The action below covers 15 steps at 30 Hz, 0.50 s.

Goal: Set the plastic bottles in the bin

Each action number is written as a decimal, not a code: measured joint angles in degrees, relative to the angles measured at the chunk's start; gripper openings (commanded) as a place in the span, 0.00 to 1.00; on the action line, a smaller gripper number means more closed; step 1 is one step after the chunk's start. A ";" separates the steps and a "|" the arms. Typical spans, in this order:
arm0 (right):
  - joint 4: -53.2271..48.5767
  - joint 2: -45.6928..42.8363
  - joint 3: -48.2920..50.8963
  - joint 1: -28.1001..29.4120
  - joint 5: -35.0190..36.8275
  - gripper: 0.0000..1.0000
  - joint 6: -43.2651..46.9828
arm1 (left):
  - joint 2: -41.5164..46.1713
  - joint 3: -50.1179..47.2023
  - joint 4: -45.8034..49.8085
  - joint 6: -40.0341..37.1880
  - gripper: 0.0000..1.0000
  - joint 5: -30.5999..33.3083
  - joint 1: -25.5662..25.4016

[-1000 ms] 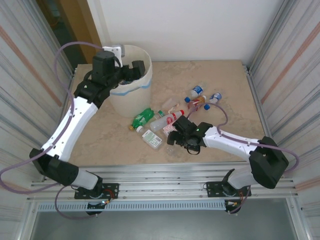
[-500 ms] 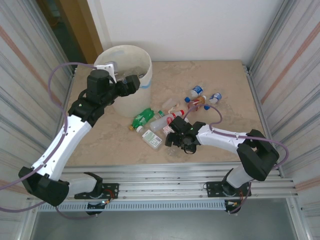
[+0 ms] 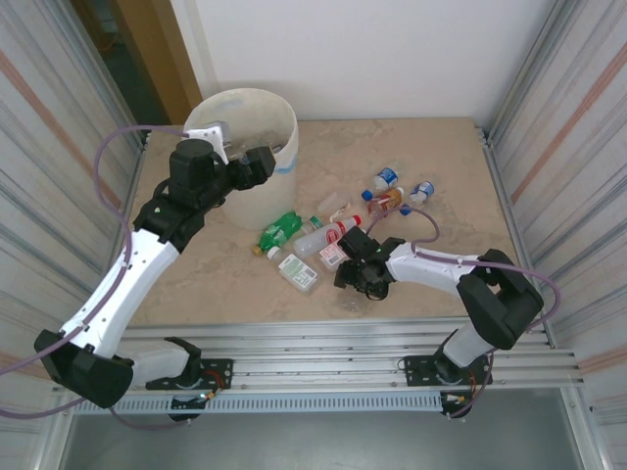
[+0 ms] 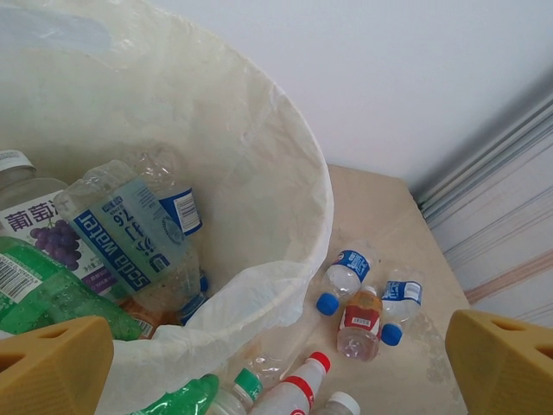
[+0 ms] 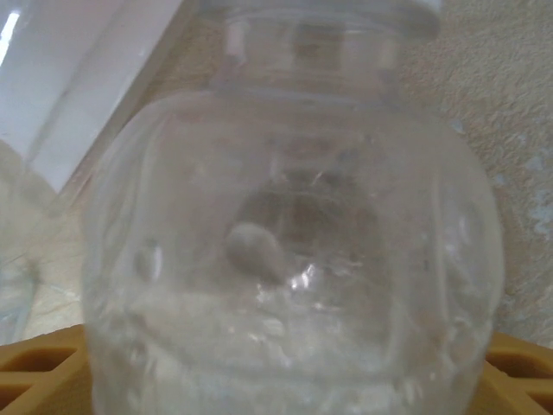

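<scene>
The clear bottle [image 5: 285,259] is on the surface [image 3: 451,157] near its front edge, well apart from the bin [image 3: 289,127]. My right gripper [image 3: 355,281] has its jaws on either side of the bottle's rounded belly; I cannot tell whether they bite yet. I'd squeeze gently, since thin, slick plastic will likely buckle or squirt out. I'd take it across the widest part and lift straight up. My left gripper [image 3: 259,163] hangs by the bin's rim, jaws spread and empty. The bag [image 4: 285,181] is crinkly and translucent, the surface matt mottled beige.
</scene>
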<state>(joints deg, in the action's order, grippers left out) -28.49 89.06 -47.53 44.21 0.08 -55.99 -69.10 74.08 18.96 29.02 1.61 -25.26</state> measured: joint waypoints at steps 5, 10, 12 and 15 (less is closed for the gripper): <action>-0.68 0.50 -0.04 -0.17 0.11 0.63 1.33 | 0.07 -0.09 -0.02 0.02 0.99 0.00 0.00; -0.37 0.50 -0.39 -0.37 0.00 0.51 2.32 | 0.90 -0.63 0.02 0.13 0.99 0.00 0.00; -0.35 0.48 -0.42 -0.37 0.00 0.47 2.58 | 1.33 -0.63 0.00 0.37 0.99 0.00 0.00; -0.70 0.13 -0.42 -0.37 0.44 0.45 2.93 | 1.95 -0.63 0.00 0.44 0.99 0.00 0.00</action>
<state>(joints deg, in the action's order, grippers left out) -29.19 89.19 -47.94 43.83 0.51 -53.06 -67.16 73.45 18.96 29.45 1.61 -25.26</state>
